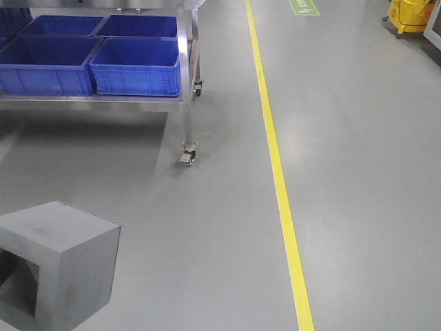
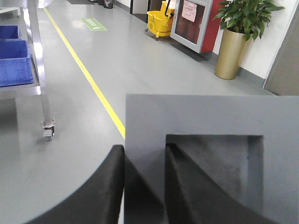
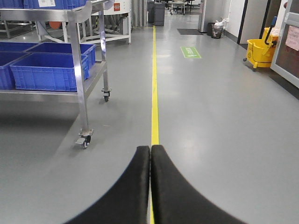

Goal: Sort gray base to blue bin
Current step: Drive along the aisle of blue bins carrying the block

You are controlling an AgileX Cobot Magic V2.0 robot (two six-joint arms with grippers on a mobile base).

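In the front view we find the gray base (image 1: pixel 62 258) at 8 o'clock, its recessed window facing 9 o'clock and cut off by the frame edge; well apart from it, at 10 o'clock, the blue bin (image 1: pixel 135 77) sits at the right end of the lower shelf of a steel cart (image 1: pixel 185 76), beside other blue crates (image 1: pixel 45 69); the cart's caster (image 1: pixel 187 156) stands just left of centre; a yellow floor line (image 1: pixel 279 179) runs from 12 o'clock down to 5 o'clock; a yellow mop bucket (image 1: pixel 412 17) sits at 2 o'clock. In the left wrist view the left gripper (image 2: pixel 144 156) is clamped on the gray base (image 2: pixel 201 114): one black finger (image 2: pixel 105 186) lies against the block's outer side, the other lies inside the square window, and the block's wall fills the gap between them; a potted plant (image 2: pixel 243 28) stands at 1 o'clock. In the right wrist view the right gripper (image 3: pixel 150 154) is fully closed, its two pads touching along their length with nothing between them; the yellow line runs from its tips toward 12 o'clock.
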